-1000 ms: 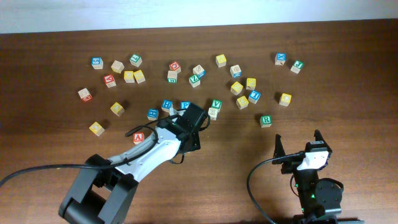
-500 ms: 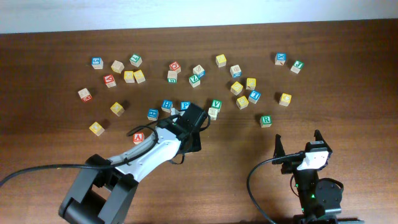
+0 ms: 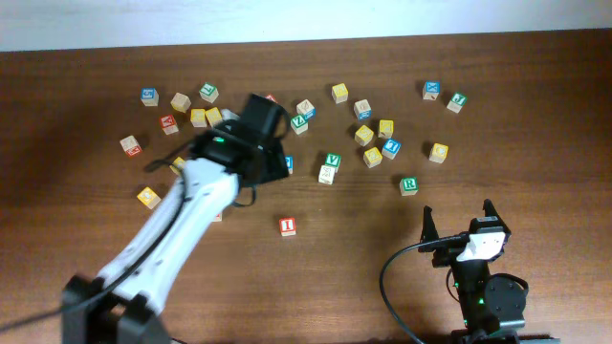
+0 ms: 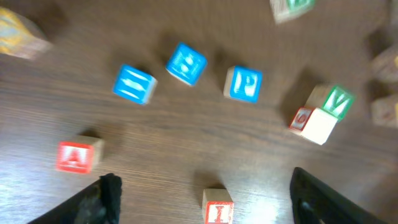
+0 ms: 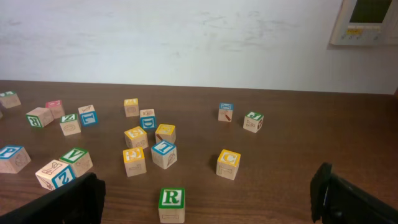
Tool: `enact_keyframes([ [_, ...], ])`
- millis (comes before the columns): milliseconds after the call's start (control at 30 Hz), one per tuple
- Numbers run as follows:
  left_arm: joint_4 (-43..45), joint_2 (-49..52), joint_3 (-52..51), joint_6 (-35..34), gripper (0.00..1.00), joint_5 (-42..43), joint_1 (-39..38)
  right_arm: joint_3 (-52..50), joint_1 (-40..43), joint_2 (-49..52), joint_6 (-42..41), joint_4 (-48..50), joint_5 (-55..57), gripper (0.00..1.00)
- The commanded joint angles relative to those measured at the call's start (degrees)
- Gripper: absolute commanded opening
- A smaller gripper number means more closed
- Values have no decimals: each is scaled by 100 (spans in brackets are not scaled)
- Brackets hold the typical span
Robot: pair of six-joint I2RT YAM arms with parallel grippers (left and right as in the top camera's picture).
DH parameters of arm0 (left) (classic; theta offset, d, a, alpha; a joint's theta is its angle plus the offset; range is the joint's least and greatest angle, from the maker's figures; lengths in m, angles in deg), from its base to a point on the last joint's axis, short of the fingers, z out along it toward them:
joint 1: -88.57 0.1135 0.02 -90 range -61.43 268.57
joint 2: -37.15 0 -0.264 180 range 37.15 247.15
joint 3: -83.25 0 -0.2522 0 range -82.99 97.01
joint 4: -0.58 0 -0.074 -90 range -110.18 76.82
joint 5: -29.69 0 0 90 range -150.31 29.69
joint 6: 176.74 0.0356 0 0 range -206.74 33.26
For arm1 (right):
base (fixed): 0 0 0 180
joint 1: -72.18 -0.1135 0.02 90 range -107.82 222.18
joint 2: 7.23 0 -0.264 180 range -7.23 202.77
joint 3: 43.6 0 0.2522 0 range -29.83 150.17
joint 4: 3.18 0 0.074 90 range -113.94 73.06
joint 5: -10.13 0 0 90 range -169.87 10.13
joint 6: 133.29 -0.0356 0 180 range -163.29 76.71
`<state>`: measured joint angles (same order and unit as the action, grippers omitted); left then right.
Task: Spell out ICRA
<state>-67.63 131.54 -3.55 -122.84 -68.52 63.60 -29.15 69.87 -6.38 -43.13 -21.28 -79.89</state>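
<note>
The red I cube stands alone on the table in front of the scattered cubes, touched by nothing. My left gripper is open and empty, raised behind the I cube. The red A cube lies to the left and is mostly under the left arm in the overhead view. The green R cube and yellow C cube sit on the right. My right gripper hangs open and empty, just short of the R cube.
Several other letter cubes are scattered across the back half of the table, among them a blue P cube and a green V cube. A white wall stands behind the table's far edge.
My left gripper has opened and let go of the I cube, which now rests on the table. The left arm has risen and moved slightly back and to the left. The right arm has not moved.
</note>
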Motion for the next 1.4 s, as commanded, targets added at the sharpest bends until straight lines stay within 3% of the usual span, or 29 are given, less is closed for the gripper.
enact_keyframes([
  [0, -299, -632, 184, 238, 98, -232, 581, -37, -35, -48, -20, -35, 48, 98],
  [267, -933, -708, 120, 236, 99, -551, 2817, -37, -35, -48, -20, -35, 46, 98],
  [433, -1252, -706, 20, 234, 99, -101, 3633, -37, -35, -48, -20, -35, 46, 98],
  [700, -1198, -697, -210, 232, 99, 179, 3622, -37, -35, -48, -20, -35, 48, 98],
  [900, 9, -697, -975, 210, 95, 87, 3628, -37, -35, -48, -20, -35, 46, 98],
  [1300, 1115, -697, -1019, 367, 99, 437, 3628, -37, -35, -48, -20, -35, 46, 98],
  [1367, 1475, -697, -1019, 708, 99, 437, 3628, -37, -35, -48, -20, -35, 46, 98],
])
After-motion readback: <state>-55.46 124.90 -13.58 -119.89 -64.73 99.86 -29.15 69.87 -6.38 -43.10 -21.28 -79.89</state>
